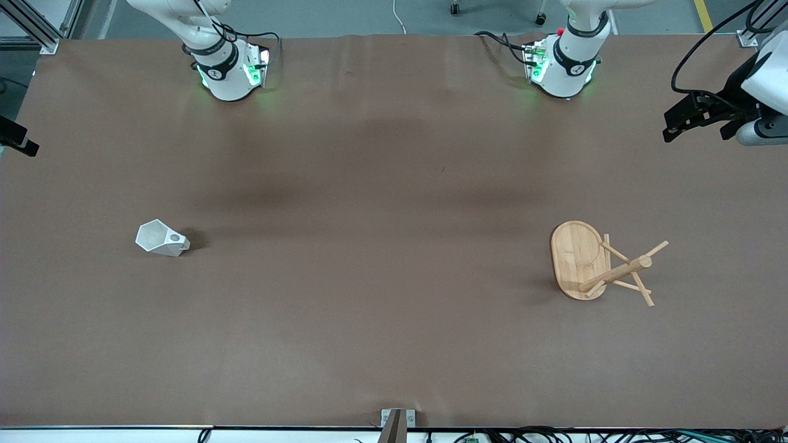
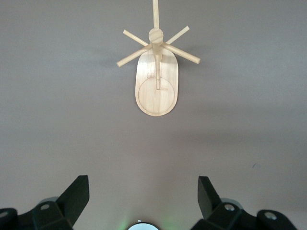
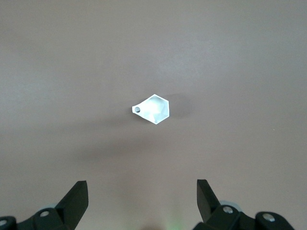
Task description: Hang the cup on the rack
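Cup [image 1: 161, 239] | upright on worktop [image 1: 381, 258], looks light, rigid, slick; grip rim wall, leave holed handle free | rack [image 1: 600, 264] well apart | left hand [image 2: 144, 199], right hand [image 3: 142, 199] open, high above.

White faceted cup [image 1: 161, 239] upright; bamboo rack [image 1: 600, 264] standing, well apart.

White cup [image 1: 161, 239]; pale bamboo rack [image 1: 582, 261]; brown table [image 1: 369, 307]

No words, numbers or brand names can be read anywhere. Only a small mark is seen on each arm base [image 1: 229, 72], and it cannot be made out as a letter or sign.
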`<state>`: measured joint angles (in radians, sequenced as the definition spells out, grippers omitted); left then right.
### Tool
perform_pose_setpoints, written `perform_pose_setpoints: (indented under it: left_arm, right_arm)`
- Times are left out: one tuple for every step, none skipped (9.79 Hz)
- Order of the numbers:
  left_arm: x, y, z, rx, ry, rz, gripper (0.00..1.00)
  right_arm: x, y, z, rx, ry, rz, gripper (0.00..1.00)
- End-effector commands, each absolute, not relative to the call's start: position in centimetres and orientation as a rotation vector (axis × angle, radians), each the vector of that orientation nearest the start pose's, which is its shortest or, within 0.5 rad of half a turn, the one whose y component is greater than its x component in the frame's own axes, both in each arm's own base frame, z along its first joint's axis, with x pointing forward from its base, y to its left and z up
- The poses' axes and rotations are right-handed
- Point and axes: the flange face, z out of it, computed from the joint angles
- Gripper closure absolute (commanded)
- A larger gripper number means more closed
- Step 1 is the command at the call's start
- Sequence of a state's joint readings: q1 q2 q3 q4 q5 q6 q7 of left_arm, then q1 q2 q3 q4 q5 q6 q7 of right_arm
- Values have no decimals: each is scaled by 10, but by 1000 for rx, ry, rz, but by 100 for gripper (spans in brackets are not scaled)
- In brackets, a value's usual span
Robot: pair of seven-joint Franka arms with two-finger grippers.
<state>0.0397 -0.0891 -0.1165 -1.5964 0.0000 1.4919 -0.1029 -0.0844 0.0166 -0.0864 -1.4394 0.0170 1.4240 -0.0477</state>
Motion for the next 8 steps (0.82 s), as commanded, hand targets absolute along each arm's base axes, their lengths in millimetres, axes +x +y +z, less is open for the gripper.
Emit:
perform_pose_setpoints:
  left_arm:
    - [520,-42,645,-3140,-52,69,0]
    - [521,-41,649,-3132,-46,50,0]
    - [522,-40,650,-3129,-46,47,0]
    - [523,-38,648,-3131,-34,52,0]
    - [524,-32,645,-3131,-41,62,0]
    - [526,-33,644,-3142,-86,61,0]
    - [532,-34,640,-3147,-86,52,0]
    - [533,-34,641,-3150,-83,48,0]
  right_arm:
    - [532,-91,665,-3111,206,51,0]
    - [532,-91,665,-3111,206,51,0]
    - [532,-92,665,-3111,209,51,0]
    - [532,-91,665,-3111,206,51,0]
    - [532,-92,665,-3111,209,51,0]
    - [532,-91,665,-3111,206,51,0]
    - [532,-91,665,-3111,206,54,0]
    - [532,-92,665,-3112,199,51,0]
